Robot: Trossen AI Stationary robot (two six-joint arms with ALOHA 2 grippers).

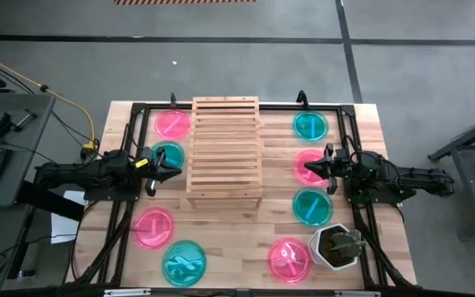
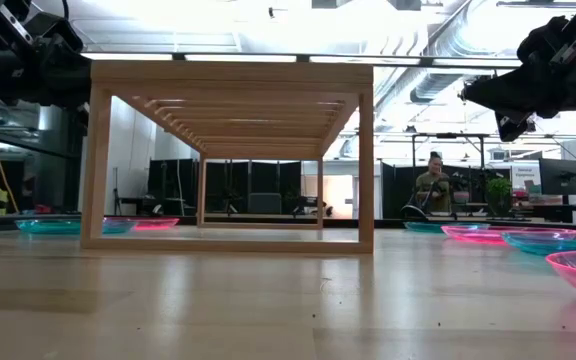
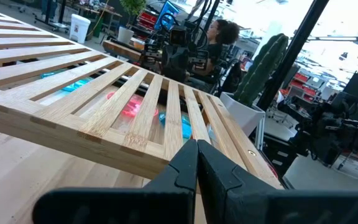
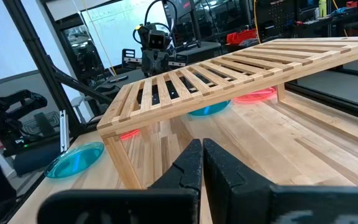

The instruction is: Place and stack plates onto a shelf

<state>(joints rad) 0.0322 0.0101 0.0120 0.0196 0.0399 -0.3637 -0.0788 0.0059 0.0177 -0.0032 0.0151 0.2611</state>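
The shelf (image 1: 225, 153), a light wooden slatted rack, stands on its legs mid-table with nothing on its top. Several pink and teal plates lie flat on the table on both sides of it. My left gripper (image 1: 174, 163) hovers shut above a teal plate (image 1: 166, 153) at the shelf's left side, pointing at the shelf (image 3: 104, 93). My right gripper (image 1: 307, 170) hovers shut above a pink plate (image 1: 312, 162) at the shelf's right side. Both wrist views show the fingers closed together, left gripper (image 3: 196, 144) and right gripper (image 4: 202, 143), with nothing between them. In the low view both arms hang about level with the shelf top (image 2: 233, 75).
A white plant pot (image 1: 336, 246) stands at the near right corner, beside a pink plate (image 1: 289, 258). Further plates: pink (image 1: 172, 124) and teal (image 1: 310, 125) far, teal (image 1: 311, 206), pink (image 1: 152, 227) and teal (image 1: 184, 261) near. A person sits in the room behind (image 2: 431, 185).
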